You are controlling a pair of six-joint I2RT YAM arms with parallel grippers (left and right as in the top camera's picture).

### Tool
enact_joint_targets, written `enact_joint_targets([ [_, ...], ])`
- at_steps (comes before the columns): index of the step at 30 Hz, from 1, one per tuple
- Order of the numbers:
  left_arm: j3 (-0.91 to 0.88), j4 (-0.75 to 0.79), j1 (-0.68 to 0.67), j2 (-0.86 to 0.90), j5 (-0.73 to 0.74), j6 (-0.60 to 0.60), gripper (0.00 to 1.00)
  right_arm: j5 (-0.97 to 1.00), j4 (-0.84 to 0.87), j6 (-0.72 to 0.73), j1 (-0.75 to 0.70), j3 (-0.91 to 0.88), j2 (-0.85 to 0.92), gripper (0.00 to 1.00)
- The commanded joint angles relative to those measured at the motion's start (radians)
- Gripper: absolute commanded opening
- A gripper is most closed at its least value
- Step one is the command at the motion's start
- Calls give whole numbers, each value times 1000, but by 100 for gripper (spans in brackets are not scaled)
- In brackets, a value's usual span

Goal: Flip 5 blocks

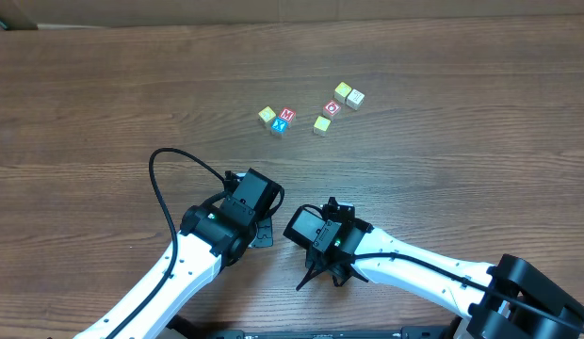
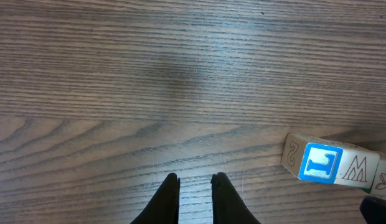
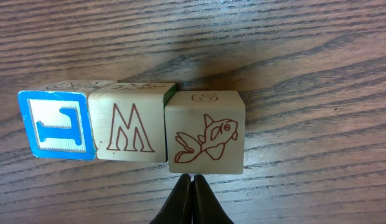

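You are looking at a wooden table [image 1: 104, 85] with both arms sitting low in the frame. Your left gripper [image 2: 194, 196] is showing nearly closed, empty jaws; your right gripper [image 3: 192, 202] is sitting fully closed, holding nothing. Some blocks [image 1: 311, 111] are lying scattered upper centre (three others touching in the right wrist view).

The blue-faced block [image 3: 56, 124] carries a letter lying sideways, seemingly an L; the middle cream block [image 3: 131, 127] beside it reads M in red outline; a third block [image 3: 205, 132] shows a fish, with a faint 3 on top
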Motion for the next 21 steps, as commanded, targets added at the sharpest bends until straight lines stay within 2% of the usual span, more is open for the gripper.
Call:
enact_joint_targets([
  [1,13,-2,6,-3,-9,19,12,23,7,-2,-4,-6,-6,4],
  [21,13,-2,6,-3,-1,19,12,45,13,-2,-4,-6,-5,4],
])
